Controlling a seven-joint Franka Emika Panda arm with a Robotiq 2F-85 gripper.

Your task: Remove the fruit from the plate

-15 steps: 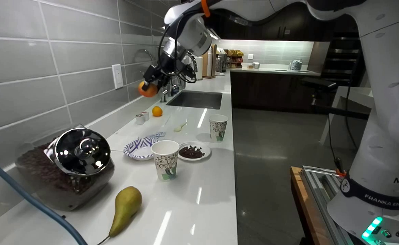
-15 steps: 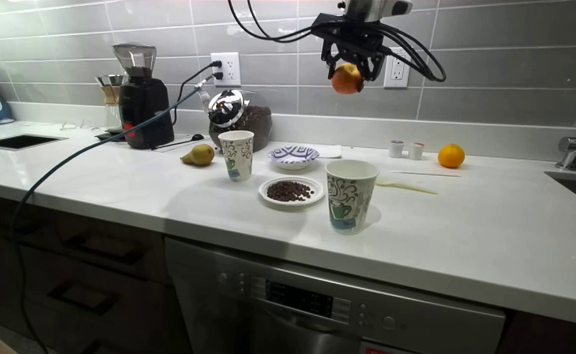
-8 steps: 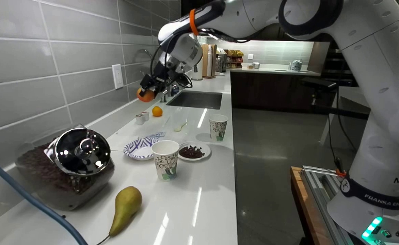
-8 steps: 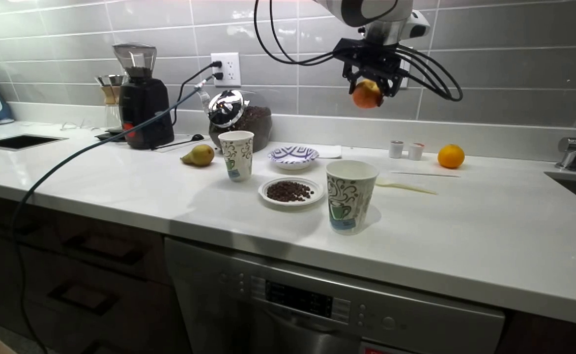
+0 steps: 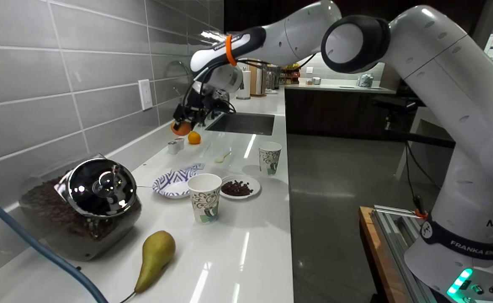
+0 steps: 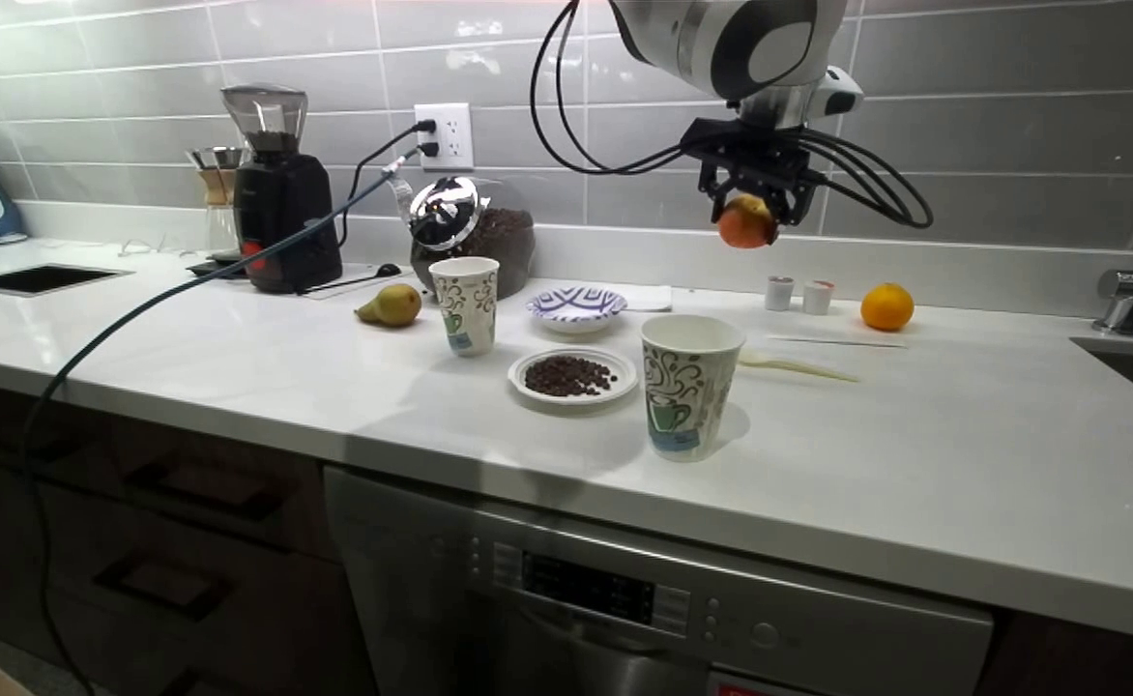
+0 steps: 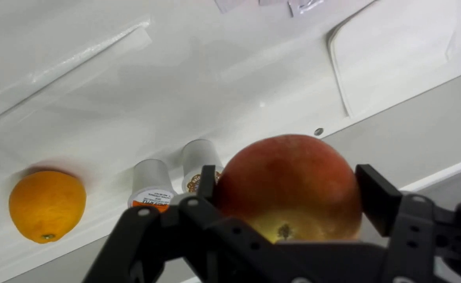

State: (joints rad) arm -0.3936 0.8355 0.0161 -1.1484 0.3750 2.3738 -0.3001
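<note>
Down and a little to the right, in an exterior view, our gripper (image 6: 749,222) has moved since a moment ago. Its two fingers (image 7: 376,192) squeeze a red and yellow apple (image 7: 289,181), which we hold up above the counter (image 6: 915,435). On the counter, the blue and white plate (image 6: 578,307) sits to the left, and an orange (image 6: 887,307) sits to the right, near two small tubs (image 6: 779,293).
</note>
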